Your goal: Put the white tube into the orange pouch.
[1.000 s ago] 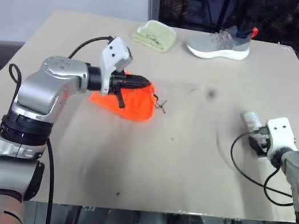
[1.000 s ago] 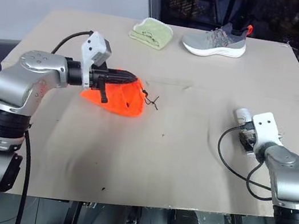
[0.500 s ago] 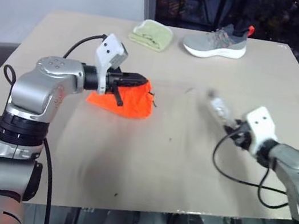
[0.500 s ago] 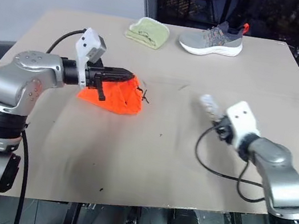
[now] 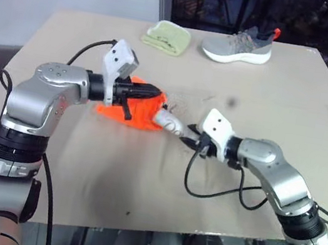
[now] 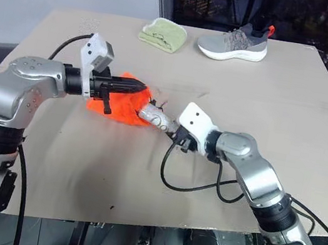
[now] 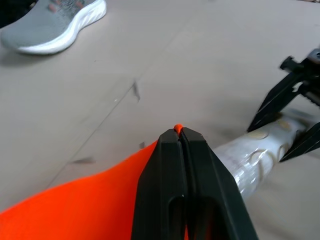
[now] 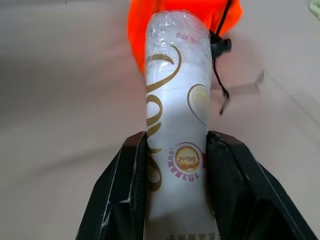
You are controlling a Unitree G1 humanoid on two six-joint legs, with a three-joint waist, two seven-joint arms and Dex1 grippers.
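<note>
A: Where is the white tube (image 8: 176,135)?
B: Clamped in the right end effector (image 6: 177,135), crimped end at the orange pouch (image 6: 119,105) mouth, above the tabletop (image 6: 234,84).
A: And the left end effector (image 7: 181,150)?
B: Fingers pressed together, pinching the pouch's upper edge and holding it raised. A shoe (image 6: 232,43) and folded green cloth (image 6: 163,34) lie far back.

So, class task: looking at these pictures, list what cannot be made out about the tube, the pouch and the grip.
- Bright orange fabric pouch: its mouth, in the eye views, is hidden behind the left gripper and the small white plastic squeeze tube.
- Tube's rear end: cut off by the right wrist view's edge, between the right gripper's jaws.
- Tube's print: too small in the eye views.
</note>
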